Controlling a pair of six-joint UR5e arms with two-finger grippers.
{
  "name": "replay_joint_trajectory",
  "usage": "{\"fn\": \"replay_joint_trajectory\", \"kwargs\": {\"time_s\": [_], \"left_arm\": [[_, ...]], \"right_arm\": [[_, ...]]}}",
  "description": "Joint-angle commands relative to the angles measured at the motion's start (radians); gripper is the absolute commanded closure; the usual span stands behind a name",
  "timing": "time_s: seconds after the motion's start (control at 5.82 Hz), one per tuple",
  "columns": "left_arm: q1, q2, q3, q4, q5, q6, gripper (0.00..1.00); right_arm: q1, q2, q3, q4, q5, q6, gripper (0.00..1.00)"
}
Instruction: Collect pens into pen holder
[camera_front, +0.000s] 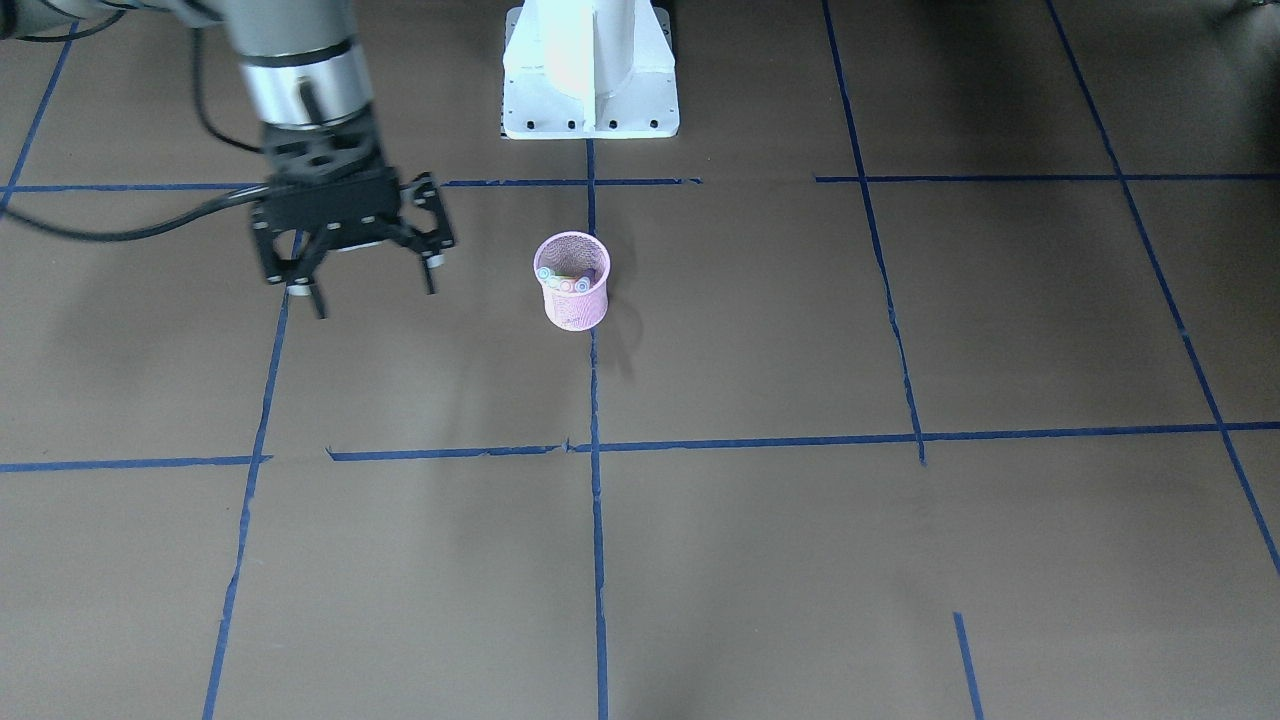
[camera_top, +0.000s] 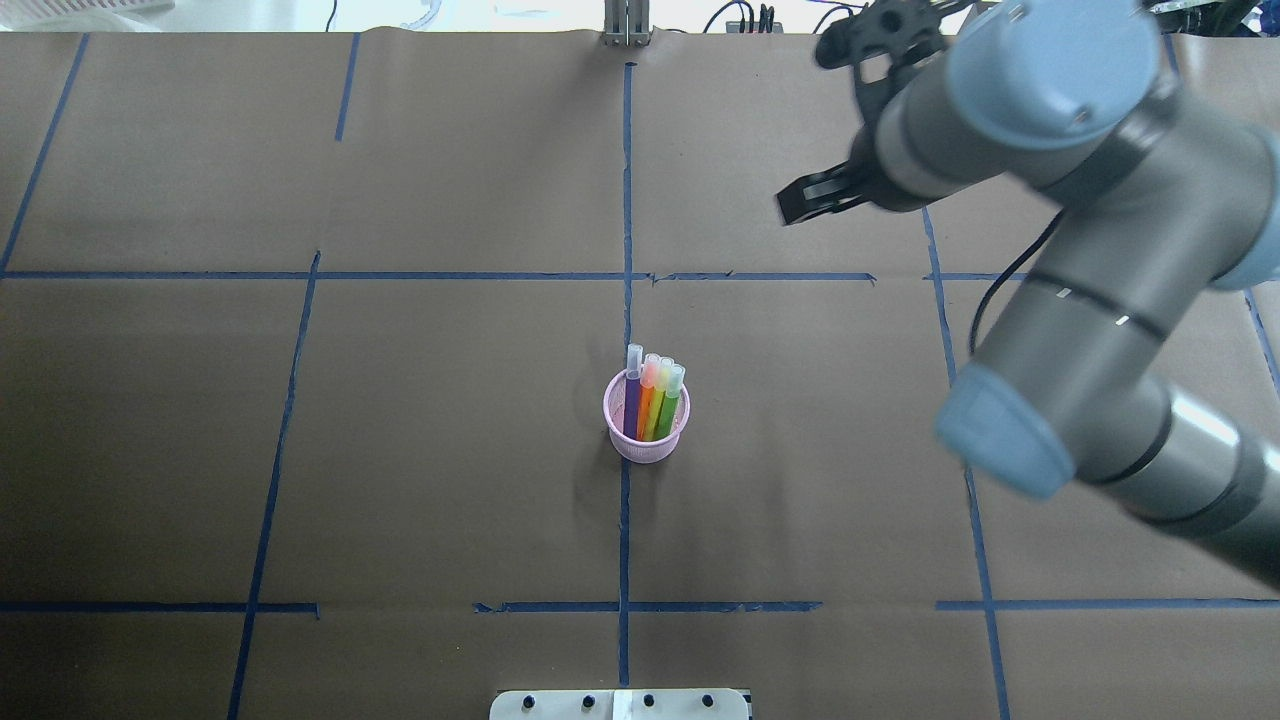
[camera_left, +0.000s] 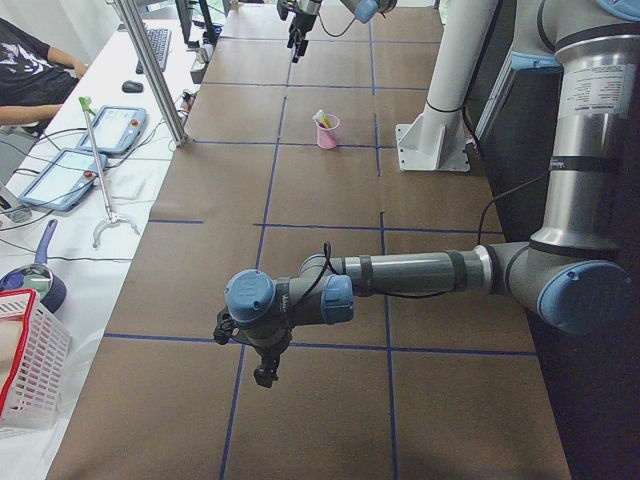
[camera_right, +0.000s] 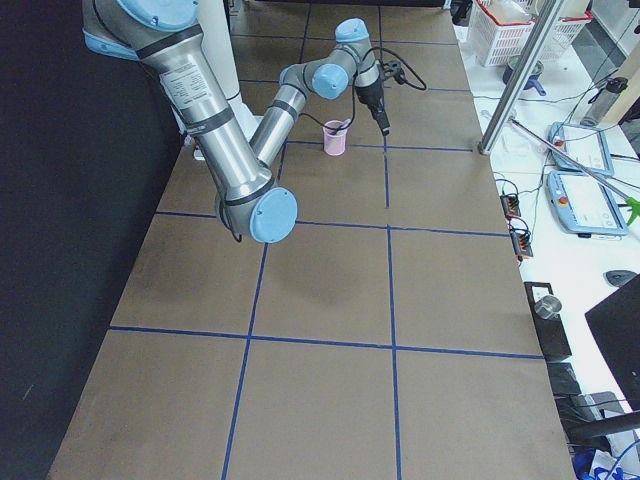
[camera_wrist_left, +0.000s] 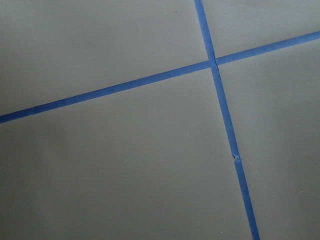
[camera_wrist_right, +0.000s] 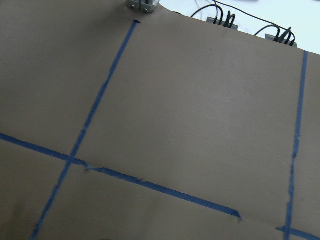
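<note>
The pink mesh pen holder (camera_front: 574, 303) stands upright at the table's middle, on a blue tape line. Several pens (camera_top: 650, 398) stand inside it, purple, orange, yellowish and green, with pale ends poking above the rim (camera_top: 646, 452). My right gripper (camera_front: 375, 298) hangs open and empty above the table, off to the holder's side and apart from it. It also shows small in the side view as the far gripper (camera_left: 297, 40). My left gripper (camera_left: 264, 368) shows only in the exterior left view, low over the table's left end, and it is open.
The robot's white base (camera_front: 590, 90) stands behind the holder. Blue tape lines (camera_front: 596, 560) divide the brown table into a grid. Beyond the far edge lie tablets (camera_left: 75, 165), a white basket (camera_left: 30, 370) and a seated person (camera_left: 25, 70).
</note>
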Motion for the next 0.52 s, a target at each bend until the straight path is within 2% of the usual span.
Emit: {"fn": "replay_joint_trajectory", "kwargs": {"time_s": [0.0,0.17,0.34], "left_arm": [[0.001,0.005,-0.090,0.130,0.004,-0.005,0.00],[0.001,0.017,-0.082,0.130,0.006,-0.005,0.00],[0.003,0.032,-0.080,0.127,0.004,-0.005,0.00]], "right_arm": [[0.257,-0.169,-0.040,-0.001,0.281,-0.275,0.00],[0.410,-0.279,-0.090,0.002,0.438,-0.466,0.00],[0.566,-0.343,-0.188,0.002,0.591,-0.671,0.00]]}}
